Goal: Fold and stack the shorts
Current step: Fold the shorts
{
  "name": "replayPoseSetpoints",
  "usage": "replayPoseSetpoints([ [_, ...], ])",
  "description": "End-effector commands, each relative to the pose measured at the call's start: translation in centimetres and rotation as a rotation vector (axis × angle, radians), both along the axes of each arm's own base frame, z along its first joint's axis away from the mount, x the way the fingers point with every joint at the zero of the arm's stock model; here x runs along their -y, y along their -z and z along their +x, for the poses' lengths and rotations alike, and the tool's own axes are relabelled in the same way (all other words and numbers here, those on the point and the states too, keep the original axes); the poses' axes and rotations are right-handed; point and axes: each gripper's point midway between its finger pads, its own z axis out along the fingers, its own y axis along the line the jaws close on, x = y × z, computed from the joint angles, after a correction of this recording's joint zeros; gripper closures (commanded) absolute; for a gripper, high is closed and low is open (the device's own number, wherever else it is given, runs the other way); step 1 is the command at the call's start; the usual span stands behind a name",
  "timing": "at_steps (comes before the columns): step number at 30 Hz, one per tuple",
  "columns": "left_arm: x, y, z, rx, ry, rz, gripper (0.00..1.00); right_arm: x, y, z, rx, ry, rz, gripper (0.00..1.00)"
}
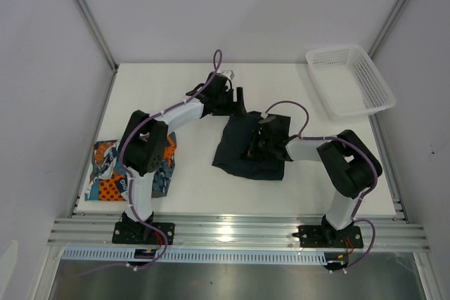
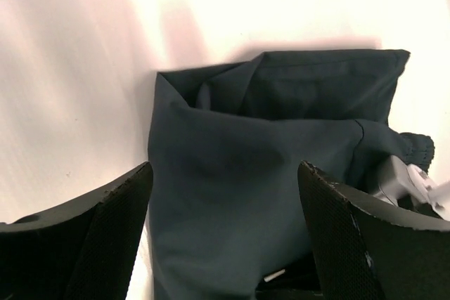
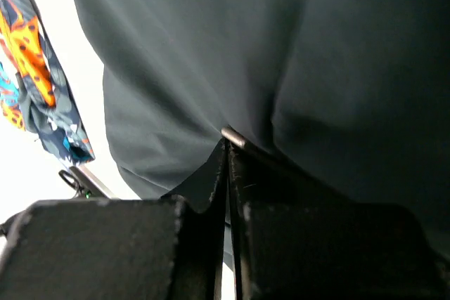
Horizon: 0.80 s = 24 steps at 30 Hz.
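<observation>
Mid-table, the dark navy-teal shorts [image 1: 249, 149] lie mostly flat in a rough square on the white table [image 1: 197, 194], with the right gripper [image 1: 256, 144] down on top of them. In its wrist view we see its jaws pressed together and the cloth puckering to their tip, which we read as a pinch on a small fold. The left gripper [image 1: 239, 100] hovers at the garment's far edge, jaws spread wide and holding nothing. The printed shorts [image 1: 105, 173] sit well apart at the table's near left corner, partly under the left arm (the white mesh basket [image 1: 348, 82] stands unused at the far right). We judge the dark fabric light, thin and limp. It creases wherever it is lifted and holds no shape, so a one-point grip would only drag it into a heap. The sensible holds look to be the hem corners or the waistband edge, one for each gripper, so the cloth can be pulled taut before it is folded over.
</observation>
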Motion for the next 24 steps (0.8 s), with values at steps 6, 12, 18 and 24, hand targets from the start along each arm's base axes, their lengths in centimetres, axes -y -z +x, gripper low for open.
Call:
replayPoseSetpoints([
  [6,-1.4,-3.4,0.0,0.102,0.010,0.060,0.15,6.9,2.4,-5.9,-0.065,-0.035,-0.211,1.00],
  [12,-1.4,-4.2,-0.1,0.138,0.040,0.079,0.15,12.9,-1.9,-3.3,0.005,0.054,-0.287,0.88],
  [18,0.0,-4.3,-0.6,0.175,0.126,0.090,0.12,14.6,-6.7,-2.1,0.081,0.139,-0.277,0.27],
  [24,1.0,-2.9,-0.2,0.173,0.207,0.101,0.09,14.2,-6.6,-6.5,-0.030,0.308,-0.172,0.17],
])
